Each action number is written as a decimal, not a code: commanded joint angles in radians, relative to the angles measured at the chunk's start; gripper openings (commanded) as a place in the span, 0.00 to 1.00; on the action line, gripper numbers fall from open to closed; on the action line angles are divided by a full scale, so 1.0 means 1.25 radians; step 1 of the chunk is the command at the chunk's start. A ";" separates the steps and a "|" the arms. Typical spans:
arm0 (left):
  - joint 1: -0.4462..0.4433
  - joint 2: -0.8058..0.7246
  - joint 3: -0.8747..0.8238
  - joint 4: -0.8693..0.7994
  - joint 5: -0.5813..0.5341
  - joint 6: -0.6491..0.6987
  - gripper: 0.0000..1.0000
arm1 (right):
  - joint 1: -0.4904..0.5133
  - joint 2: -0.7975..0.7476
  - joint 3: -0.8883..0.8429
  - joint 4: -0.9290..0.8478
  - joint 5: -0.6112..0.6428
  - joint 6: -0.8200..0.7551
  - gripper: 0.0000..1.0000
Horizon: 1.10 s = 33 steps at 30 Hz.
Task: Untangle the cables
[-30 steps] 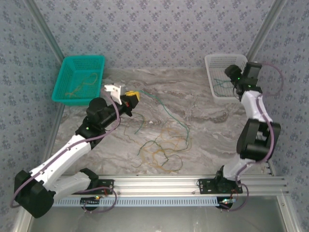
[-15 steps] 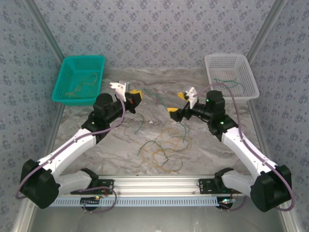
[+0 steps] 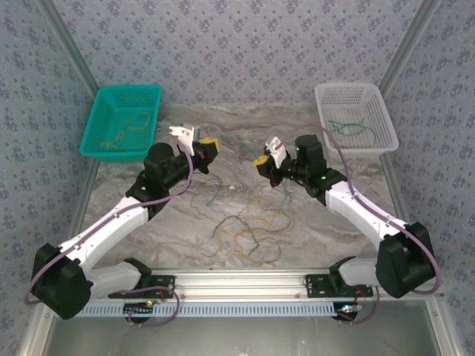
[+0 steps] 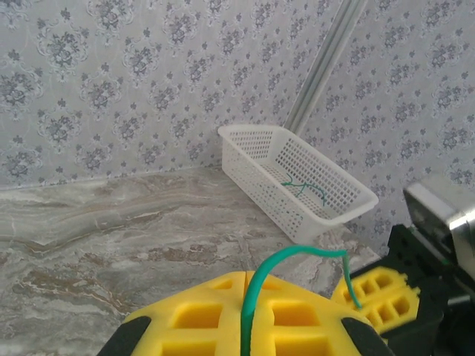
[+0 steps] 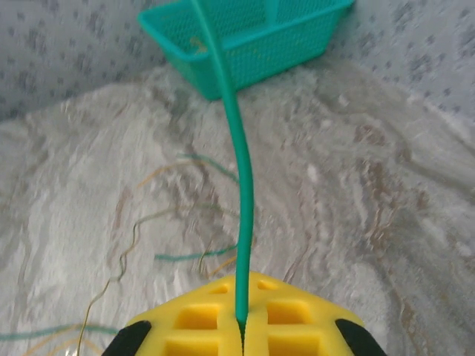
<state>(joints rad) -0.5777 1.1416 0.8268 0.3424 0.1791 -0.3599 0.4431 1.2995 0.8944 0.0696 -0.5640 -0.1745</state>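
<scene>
Bimanual workcell over a grey marble-patterned tabletop. The left gripper, above the tabletop's far left-of-centre area, is clamping its yellow jaws on a dark green wire strand. The right gripper, above the far centre, is pinching the same strand, which is spanning the gap between them. The other thin curly cables, green and orange-tan, are lying tangled on the tabletop's middle. A teal plastic mesh basket at the far-left corner is holding an orange-tan strand. A white plastic mesh basket at the far-right corner is holding a green strand.
</scene>
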 commanded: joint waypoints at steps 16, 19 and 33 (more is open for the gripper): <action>-0.069 0.232 0.011 0.202 0.035 -0.064 0.00 | -0.033 0.077 0.030 0.523 -0.119 0.602 0.00; -0.098 0.292 0.040 0.225 0.058 -0.082 0.00 | -0.041 0.091 0.039 0.554 -0.128 0.627 0.00; -0.168 0.291 0.043 0.266 0.038 -0.075 0.00 | -0.080 0.080 0.019 0.480 -0.100 0.589 0.00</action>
<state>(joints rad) -0.7845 1.5398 0.8783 0.6323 0.2161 -0.4618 0.3351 1.4136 0.9077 0.6819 -0.6735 0.5793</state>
